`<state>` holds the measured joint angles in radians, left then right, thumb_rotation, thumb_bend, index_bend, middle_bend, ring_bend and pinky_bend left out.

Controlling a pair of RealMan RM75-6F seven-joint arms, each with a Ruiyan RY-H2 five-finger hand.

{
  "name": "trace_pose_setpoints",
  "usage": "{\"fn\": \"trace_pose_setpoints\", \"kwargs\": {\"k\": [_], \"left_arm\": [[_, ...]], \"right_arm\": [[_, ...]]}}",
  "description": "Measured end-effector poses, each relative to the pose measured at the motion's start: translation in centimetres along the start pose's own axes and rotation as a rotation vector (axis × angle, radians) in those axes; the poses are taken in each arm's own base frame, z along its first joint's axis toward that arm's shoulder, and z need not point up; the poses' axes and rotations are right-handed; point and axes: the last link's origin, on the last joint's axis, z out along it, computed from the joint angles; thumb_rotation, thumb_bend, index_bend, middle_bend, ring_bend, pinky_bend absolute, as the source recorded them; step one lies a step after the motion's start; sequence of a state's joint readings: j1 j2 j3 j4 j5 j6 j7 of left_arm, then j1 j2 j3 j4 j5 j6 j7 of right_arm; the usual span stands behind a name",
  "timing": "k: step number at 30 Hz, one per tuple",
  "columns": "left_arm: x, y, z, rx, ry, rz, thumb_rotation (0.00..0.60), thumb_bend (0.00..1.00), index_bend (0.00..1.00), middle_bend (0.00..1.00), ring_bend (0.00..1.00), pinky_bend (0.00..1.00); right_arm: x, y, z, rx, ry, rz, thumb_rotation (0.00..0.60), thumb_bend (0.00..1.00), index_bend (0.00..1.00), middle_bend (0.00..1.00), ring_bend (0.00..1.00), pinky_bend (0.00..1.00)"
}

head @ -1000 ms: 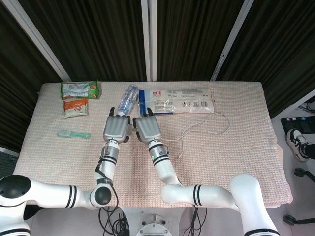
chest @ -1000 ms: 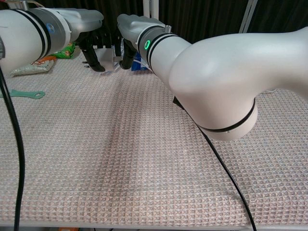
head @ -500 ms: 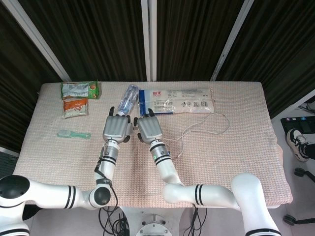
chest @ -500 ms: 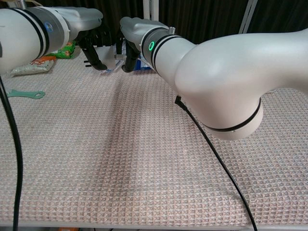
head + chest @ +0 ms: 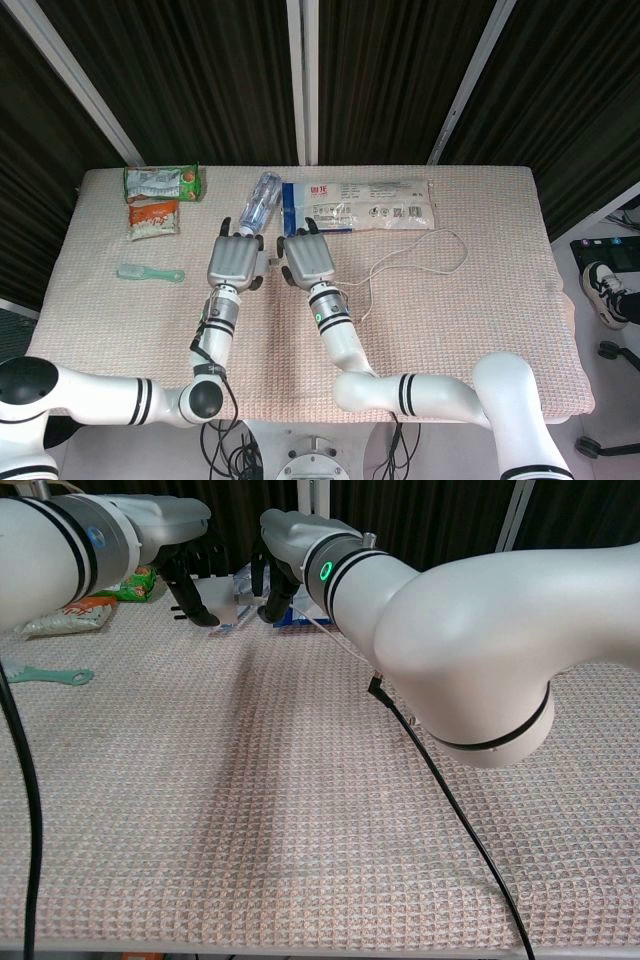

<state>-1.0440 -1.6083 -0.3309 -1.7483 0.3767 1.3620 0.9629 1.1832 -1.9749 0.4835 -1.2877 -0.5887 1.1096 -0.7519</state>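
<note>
Head view shows the left hand [image 5: 235, 262] and right hand [image 5: 308, 259] side by side, palms down at the table's middle. A clear plastic bottle [image 5: 258, 203] lies at twelve o'clock from the left hand, near its fingertips. Chest view shows both hands' fingers curled downward with a small white object [image 5: 222, 598] between them; whether either grips it, I cannot tell.

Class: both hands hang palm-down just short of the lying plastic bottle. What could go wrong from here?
1. The bottle lies on its side; a nudge from the left hand may roll it away.
2. The right hand holds the white cable, which could snag.
</note>
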Motion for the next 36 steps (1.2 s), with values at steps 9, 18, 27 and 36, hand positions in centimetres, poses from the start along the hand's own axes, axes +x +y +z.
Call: {"fn": "trace_pose_setpoints", "kwargs": {"k": [9,18,27,36], "left_arm": [[0.0,0.1,0.0,-0.003,0.000,0.008,0.600,0.23,0.48,0.56,0.35,0.05],[-0.1,0.3,0.0,0.000,0.000,0.018,0.600,0.23,0.48,0.56,0.35,0.05],[-0.3,0.7,0.0,0.003,0.005,0.025,0.600,0.23,0.48,0.56,0.35,0.05],[-0.3,0.6,0.1,0.018,0.015,0.047,0.600,0.23,0.48,0.56,0.35,0.05]], "right_arm": [[-0.1,-0.2,0.0,0.000,0.006,0.001,0.600,0.33,0.56,0.48,0.28,0.08],[-0.2,-0.5,0.1,0.002,0.011,0.000,0.600,0.33,0.58,0.48,0.28,0.08],[-0.6,-1.1,0.1,0.007,0.008,-0.004,0.600,0.33,0.58,0.48,0.28,0.08],[-0.8,-1.4,0.0,0.008,0.007,-0.008,0.600,0.33,0.58,0.48,0.28,0.08]]}}
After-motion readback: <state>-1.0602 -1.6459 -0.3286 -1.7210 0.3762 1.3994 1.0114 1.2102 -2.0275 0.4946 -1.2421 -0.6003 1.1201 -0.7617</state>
